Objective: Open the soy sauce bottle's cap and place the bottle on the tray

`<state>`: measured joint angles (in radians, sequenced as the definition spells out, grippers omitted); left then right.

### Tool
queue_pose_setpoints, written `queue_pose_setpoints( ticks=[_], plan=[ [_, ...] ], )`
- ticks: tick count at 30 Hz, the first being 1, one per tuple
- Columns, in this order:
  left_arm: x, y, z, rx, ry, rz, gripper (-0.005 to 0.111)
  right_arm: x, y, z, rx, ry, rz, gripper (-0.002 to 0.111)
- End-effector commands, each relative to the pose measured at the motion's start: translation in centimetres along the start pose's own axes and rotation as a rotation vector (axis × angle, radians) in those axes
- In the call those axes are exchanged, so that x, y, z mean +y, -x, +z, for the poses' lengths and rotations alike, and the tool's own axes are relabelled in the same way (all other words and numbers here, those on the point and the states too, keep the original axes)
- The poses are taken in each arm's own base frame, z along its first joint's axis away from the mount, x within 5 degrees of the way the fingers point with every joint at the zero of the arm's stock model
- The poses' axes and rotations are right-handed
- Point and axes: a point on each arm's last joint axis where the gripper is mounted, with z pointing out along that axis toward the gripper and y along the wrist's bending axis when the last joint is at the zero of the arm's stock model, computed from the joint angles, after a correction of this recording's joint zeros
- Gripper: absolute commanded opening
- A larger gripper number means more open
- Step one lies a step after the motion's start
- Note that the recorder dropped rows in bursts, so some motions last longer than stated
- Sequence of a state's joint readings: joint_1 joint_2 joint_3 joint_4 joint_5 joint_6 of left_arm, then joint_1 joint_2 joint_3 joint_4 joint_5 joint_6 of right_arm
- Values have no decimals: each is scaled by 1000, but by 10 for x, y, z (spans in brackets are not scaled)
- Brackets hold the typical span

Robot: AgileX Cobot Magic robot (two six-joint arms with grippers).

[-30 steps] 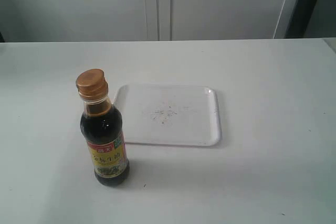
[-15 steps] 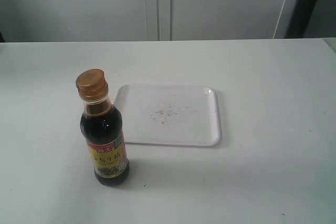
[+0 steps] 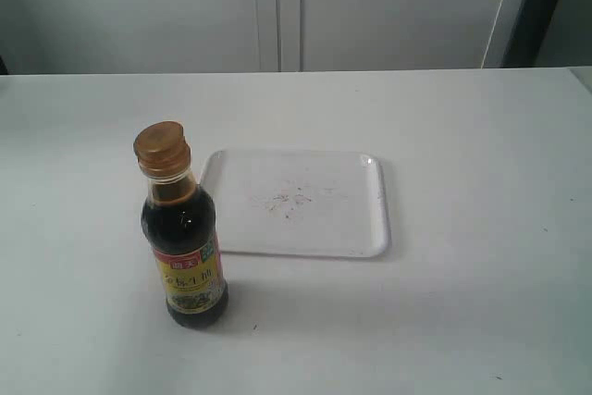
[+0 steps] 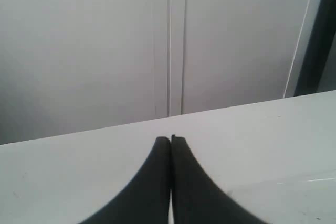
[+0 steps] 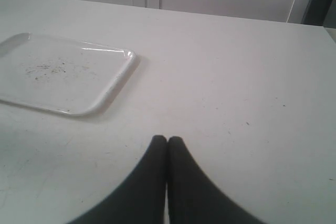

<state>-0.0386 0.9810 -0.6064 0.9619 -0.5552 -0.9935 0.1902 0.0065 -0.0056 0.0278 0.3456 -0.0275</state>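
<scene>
I see the soy sauce bottle [image 3: 185, 247] upright on the bench [image 3: 481, 154], long axis vertical, cap [image 3: 162, 147] closed on top, just beside the tray [image 3: 383, 215]. Label print is unreadable. Only the exterior view shows the bottle. Left tool [image 4: 170, 139] and right tool [image 5: 167, 139]: fully closed, empty.

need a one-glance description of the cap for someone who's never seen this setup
On the white table lies a flat white tray; in the exterior view, a small bottle of dark liquid stands on the table just off the tray's near-left corner. The cap is the ridged copper-orange piece closing the bottle's neck, the only orange thing among white surfaces.
</scene>
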Motion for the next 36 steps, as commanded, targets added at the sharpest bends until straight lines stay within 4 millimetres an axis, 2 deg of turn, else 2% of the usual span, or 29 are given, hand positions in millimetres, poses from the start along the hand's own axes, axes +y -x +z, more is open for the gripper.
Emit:
queue_pose_setpoints(
  ticks=[1, 5, 8, 10, 15, 16, 21, 36],
  plan=[
    [-11, 4, 15, 31, -52, 24, 0, 0, -1, 0, -4, 0, 6, 0],
    [-33, 9, 26, 4, -195, 66, 0, 0, -1, 0, -4, 0, 6, 0],
    [-50, 8, 33, 5, -289, 88, 10, 0, -1, 0, -4, 0, 6, 0],
    [-59, 8, 37, -6, -340, 136, 27, 0, -1, 0, -4, 0, 6, 0],
    [-66, 16, 36, -87, -408, 63, 94, 0, -1, 0, -4, 0, 6, 0],
    [-68, 18, 35, -106, -434, 36, 103, 0, -1, 0, -4, 0, 6, 0],
    [-80, 23, 27, -141, -604, -64, 105, 0, -1, 0, -4, 0, 6, 0],
    [-91, 6, 17, -62, -753, 11, 105, 0, -1, 0, -4, 0, 6, 0]
  ],
)
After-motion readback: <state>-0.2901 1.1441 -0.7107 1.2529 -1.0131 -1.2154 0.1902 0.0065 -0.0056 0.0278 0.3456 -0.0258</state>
